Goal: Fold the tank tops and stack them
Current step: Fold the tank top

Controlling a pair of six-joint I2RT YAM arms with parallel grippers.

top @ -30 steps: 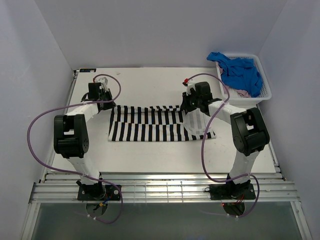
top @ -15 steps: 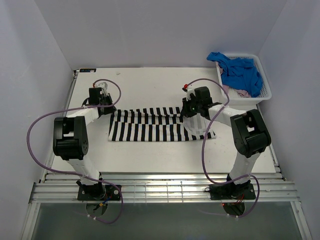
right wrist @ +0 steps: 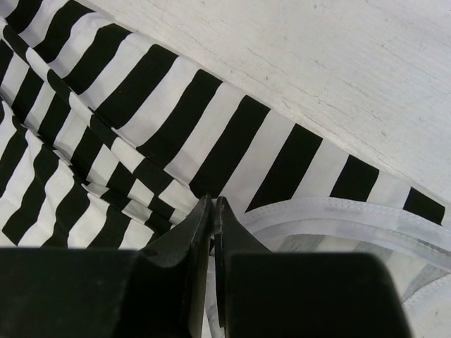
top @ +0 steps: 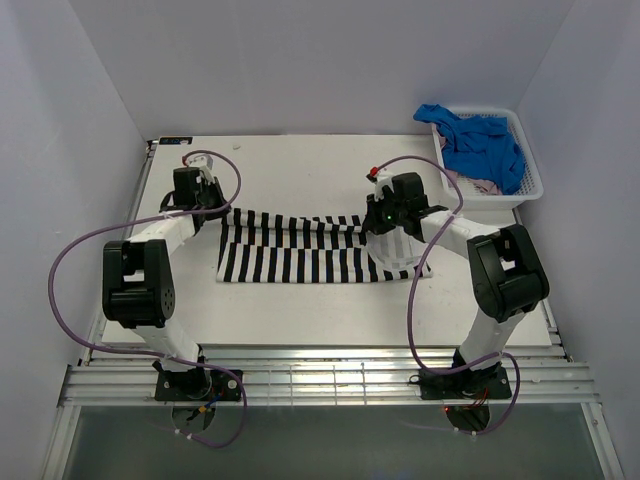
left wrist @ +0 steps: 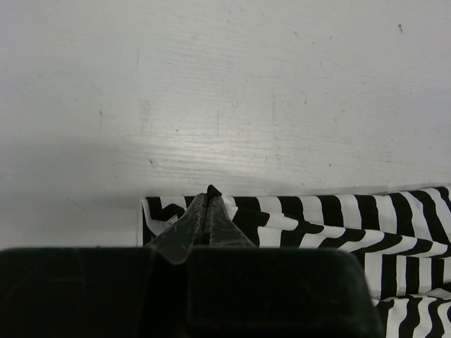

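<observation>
A white lattice basket [top: 531, 186] is seen at the far right corner of the desk [top: 300, 165], with the blue tank top [top: 478, 140] heaped in it and spilling over its far rim. A small patch of the pink-mauve tank top [top: 483, 187] is glimpsed beneath the blue one. The striped tank top [top: 300, 262] is spread lengthwise across the middle of the desk, well apart from the basket, and nothing is laid over it except the two arms. Purple cables [top: 58, 272] are looped beside each arm. Both arms are stretched forward and low. The left gripper [top: 207, 207] is set at the garment's far left corner, its fingers [left wrist: 201, 220] pressed together on the cloth edge. The right gripper [top: 383, 216] is pinched shut on the fabric near the white-hemmed end (the hem is seen just beside the fingers [right wrist: 194, 227] in the wrist view). The far edge of the cloth is drawn as a band between the two grippers.
</observation>
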